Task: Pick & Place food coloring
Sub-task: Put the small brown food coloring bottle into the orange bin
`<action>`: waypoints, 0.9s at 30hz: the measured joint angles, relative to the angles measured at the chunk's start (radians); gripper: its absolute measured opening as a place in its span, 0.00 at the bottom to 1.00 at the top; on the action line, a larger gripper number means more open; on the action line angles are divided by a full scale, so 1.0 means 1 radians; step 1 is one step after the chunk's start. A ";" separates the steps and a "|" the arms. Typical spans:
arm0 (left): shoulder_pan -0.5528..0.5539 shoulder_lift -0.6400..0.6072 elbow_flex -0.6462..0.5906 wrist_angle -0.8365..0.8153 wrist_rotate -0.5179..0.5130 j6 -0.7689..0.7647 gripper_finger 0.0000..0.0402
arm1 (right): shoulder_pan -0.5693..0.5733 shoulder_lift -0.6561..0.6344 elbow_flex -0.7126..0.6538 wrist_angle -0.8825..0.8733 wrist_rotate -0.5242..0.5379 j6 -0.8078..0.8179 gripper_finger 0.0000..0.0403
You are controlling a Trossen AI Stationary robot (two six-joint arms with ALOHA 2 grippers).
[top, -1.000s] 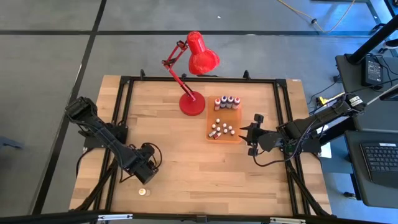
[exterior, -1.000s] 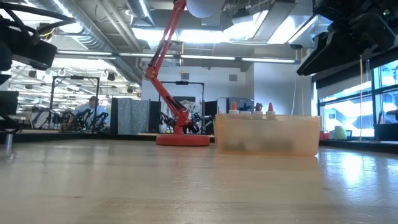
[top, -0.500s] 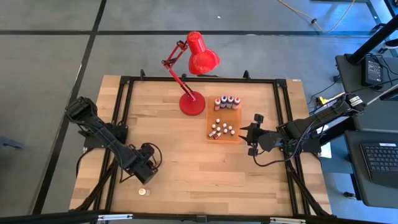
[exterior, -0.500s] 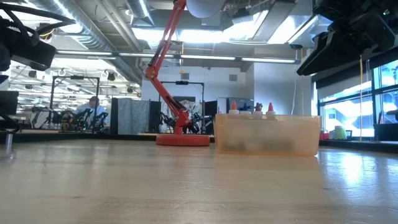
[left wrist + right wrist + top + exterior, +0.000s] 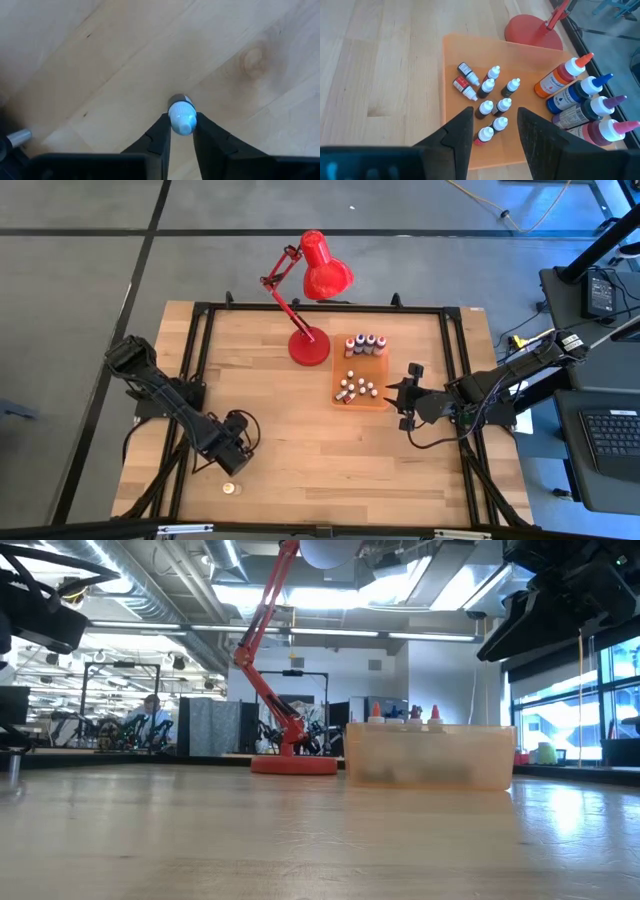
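One small food coloring bottle (image 5: 181, 116) with a white cap stands on the wood near the table's near left corner and is hidden from above by my left gripper. My left gripper (image 5: 181, 131) points down over it, shut on it. Several more small bottles (image 5: 487, 107) lie and stand in the orange tray (image 5: 378, 402) right of centre, beside larger squeeze bottles (image 5: 580, 102). My right gripper (image 5: 495, 131) hangs open above the tray's right side (image 5: 400, 392), touching nothing. My left gripper pinches the bottle's white cap (image 5: 181, 122) between its two fingers, one finger (image 5: 161, 136) on each side. The fingers come from above, pointing almost straight down. The bottle stands upright; whether its base is on the table I cannot tell.
A red desk lamp (image 5: 310, 345) stands on its round base at the far middle, just left of the tray, its head (image 5: 325, 268) reaching past the far edge. A black frame (image 5: 200, 320) runs around the tabletop. Bare wood lies between the two arms.
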 joint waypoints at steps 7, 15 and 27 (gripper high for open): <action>0.003 0.000 0.000 0.014 -0.009 0.000 0.13 | 0.000 0.000 0.000 0.006 0.000 -0.001 0.38; 0.159 0.000 0.059 0.207 -0.122 0.374 0.01 | 0.000 0.000 0.000 0.060 0.000 -0.033 0.38; 0.461 0.000 0.176 0.391 0.055 0.976 0.01 | 0.000 0.000 0.000 0.063 -0.002 -0.048 0.38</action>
